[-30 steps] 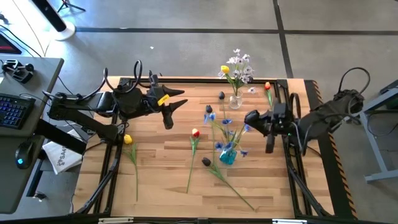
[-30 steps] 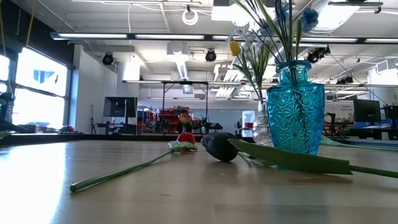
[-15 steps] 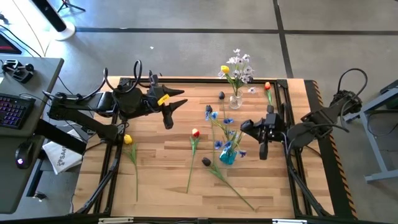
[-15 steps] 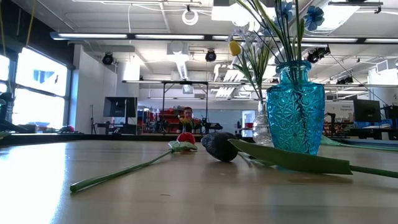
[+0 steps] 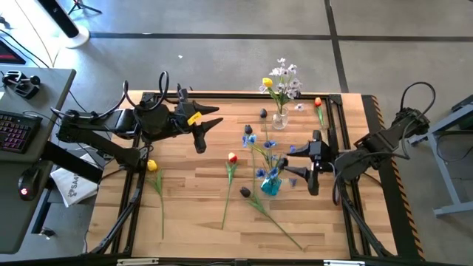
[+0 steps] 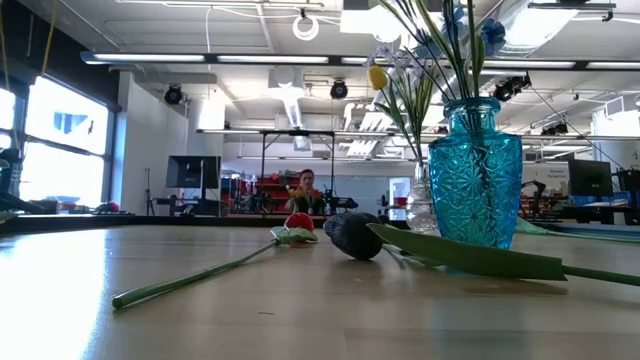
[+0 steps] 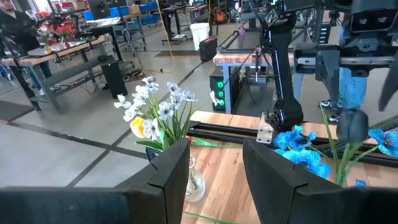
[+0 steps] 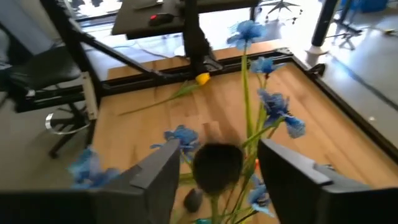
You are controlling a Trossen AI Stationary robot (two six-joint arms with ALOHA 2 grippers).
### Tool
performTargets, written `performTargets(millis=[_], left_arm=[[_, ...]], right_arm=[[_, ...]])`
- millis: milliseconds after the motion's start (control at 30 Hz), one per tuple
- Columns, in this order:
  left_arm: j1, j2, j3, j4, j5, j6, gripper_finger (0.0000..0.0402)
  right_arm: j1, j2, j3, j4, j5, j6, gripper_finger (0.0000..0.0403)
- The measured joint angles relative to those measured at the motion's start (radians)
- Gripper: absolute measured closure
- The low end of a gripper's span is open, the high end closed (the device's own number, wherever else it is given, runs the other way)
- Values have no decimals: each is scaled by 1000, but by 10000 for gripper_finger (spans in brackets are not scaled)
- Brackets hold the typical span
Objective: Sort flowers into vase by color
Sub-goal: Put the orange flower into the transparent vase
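Note:
A blue glass vase [image 5: 270, 186] [image 6: 475, 175] holds blue sprays [image 8: 249, 31]. A clear vase [image 5: 279, 120] at the far side holds white-lilac sprays [image 7: 152, 99] and a yellow tulip. My right gripper [image 5: 300, 174] [image 8: 224, 180] is open just right of the blue vase. Its fingers stand on either side of a blurred dark flower head [image 8: 217, 165] on a green stem, and I see no touch. A red-orange tulip [image 5: 232, 157], a yellow tulip [image 5: 152, 166] and a dark purple tulip [image 5: 245, 192] lie flat on the table. My left gripper [image 5: 207, 131] [image 7: 214, 174] hovers open at the far left.
Another red-orange tulip [image 5: 318, 103] lies by the far right corner, and a dark purple head [image 5: 263, 113] lies left of the clear vase. The long stem and leaf [image 6: 470, 258] of the dark tulip run toward the near edge. Bare wood lies near left.
My right gripper has moved toward the near edge and closer to the blue vase, and it has opened beside the blue sprays. One blue blossom above the vase has swayed a little. My left arm has kept still.

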Motion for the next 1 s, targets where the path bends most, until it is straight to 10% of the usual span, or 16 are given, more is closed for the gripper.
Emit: performTargets(millis=[567, 1000], left_arm=[[-1, 0, 0, -1, 0, -35, 261], [-1, 0, 0, -12, 0, -35, 261]], right_arm=[[0, -168, 2, -137, -285, 371, 158], [-12, -198, -3, -858, -380, 1084, 199]])
